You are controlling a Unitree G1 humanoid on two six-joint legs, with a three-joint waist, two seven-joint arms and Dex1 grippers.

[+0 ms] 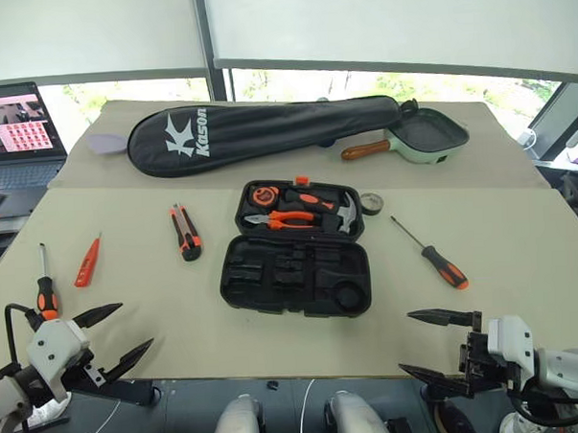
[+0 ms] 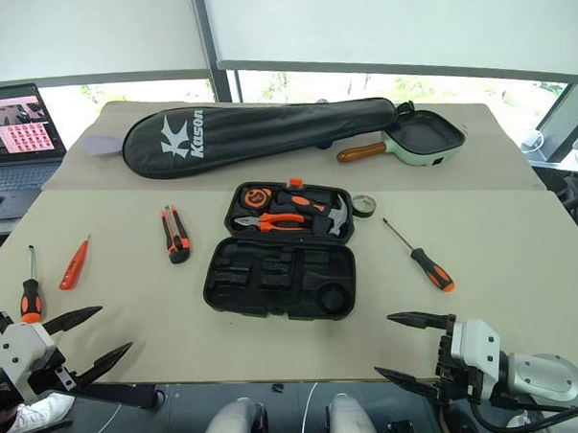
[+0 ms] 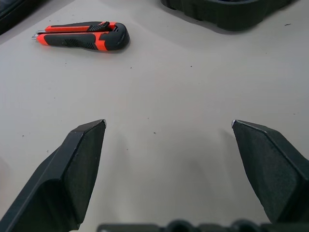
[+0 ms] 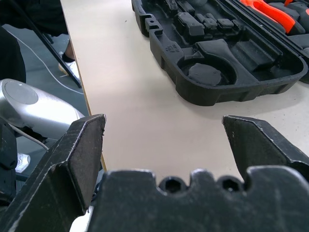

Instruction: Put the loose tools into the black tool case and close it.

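The black tool case [image 1: 236, 284] lies open mid-table; its far half holds orange pliers, a hammer and a tape measure, while the near half's slots are bare. Loose tools surround it: an orange-black utility knife [image 1: 185, 232] to the left, a slim orange tester pen [image 1: 88, 261] and a screwdriver [image 1: 45, 285] further left, another screwdriver [image 1: 432, 254] to the right, and a small tape roll [image 1: 371, 203] by the case's far right corner. My left gripper [image 1: 133, 326] hangs open over the near left table edge. My right gripper [image 1: 406, 342] is open at the near right edge, holding nothing.
A long black Kason racket bag [image 1: 257, 132] and a green pan [image 1: 425, 136] with a wooden handle lie at the back. A laptop [image 1: 17, 132] stands at the far left. The table's front edge runs just under both grippers.
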